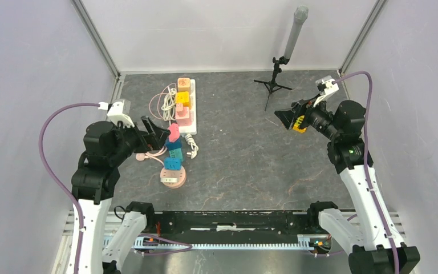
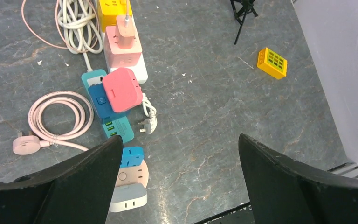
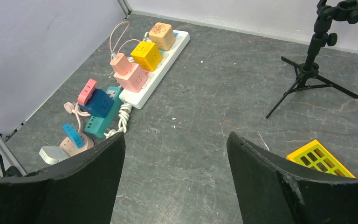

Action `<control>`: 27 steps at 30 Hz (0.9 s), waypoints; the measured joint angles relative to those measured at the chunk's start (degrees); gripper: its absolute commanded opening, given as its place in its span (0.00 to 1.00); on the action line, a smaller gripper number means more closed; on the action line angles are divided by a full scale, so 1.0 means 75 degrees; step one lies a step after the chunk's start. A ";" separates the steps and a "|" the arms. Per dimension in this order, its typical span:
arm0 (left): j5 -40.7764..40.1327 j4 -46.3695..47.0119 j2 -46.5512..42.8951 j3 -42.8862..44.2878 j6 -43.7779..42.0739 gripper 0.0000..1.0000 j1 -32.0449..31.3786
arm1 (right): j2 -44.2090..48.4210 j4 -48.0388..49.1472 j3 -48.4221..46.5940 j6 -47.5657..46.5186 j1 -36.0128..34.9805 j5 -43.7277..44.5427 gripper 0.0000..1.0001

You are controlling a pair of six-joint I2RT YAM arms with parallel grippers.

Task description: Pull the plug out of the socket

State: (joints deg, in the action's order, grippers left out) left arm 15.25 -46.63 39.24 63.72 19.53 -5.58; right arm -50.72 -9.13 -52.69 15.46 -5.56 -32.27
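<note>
On the grey tabletop the white power strip holds the pink plug on its pink cube, well ahead of the left fingers, spread wide like the right fingers, so tugging could drag the unheld strip along.

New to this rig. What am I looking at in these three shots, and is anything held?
Two robot arms are bolted at the table's near edge. The wide shot looks down from above and behind them; the other two come from cameras on each wrist, the dark wedges being that arm's own jaws. The left gripper and right gripper are both open, holding nothing. On the grey stone-patterned table lie a white power strip carrying coloured cube adapters, a teal power strip, a coiled pink cable, a yellow grid block and a black tripod.
</note>
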 measured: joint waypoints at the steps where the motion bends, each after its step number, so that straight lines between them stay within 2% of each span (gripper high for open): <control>1: -0.0020 0.0003 -0.0044 0.0000 0.0009 1.00 0.0000 | 0.0000 0.0003 0.0012 0.0000 0.0000 0.0029 0.84; 21: -0.0385 -0.0058 -0.0149 0.0050 0.0012 1.00 0.0000 | -0.0061 0.0379 0.0391 0.0239 -0.0087 0.0347 0.85; 24: -0.0402 -0.0012 -0.0213 -0.0079 0.0012 1.00 0.0000 | -0.0213 0.0644 0.0597 0.0402 -0.0627 0.0554 0.88; 27: -0.0399 -0.0015 -0.0303 -0.0522 0.0017 1.00 0.0000 | -0.0417 0.0918 0.0979 0.0548 -0.1877 0.0950 0.89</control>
State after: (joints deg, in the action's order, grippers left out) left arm 12.25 -46.74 36.97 59.81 19.66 -5.58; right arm -53.84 -2.24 -45.34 19.57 -19.64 -25.15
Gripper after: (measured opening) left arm 0.994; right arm 0.878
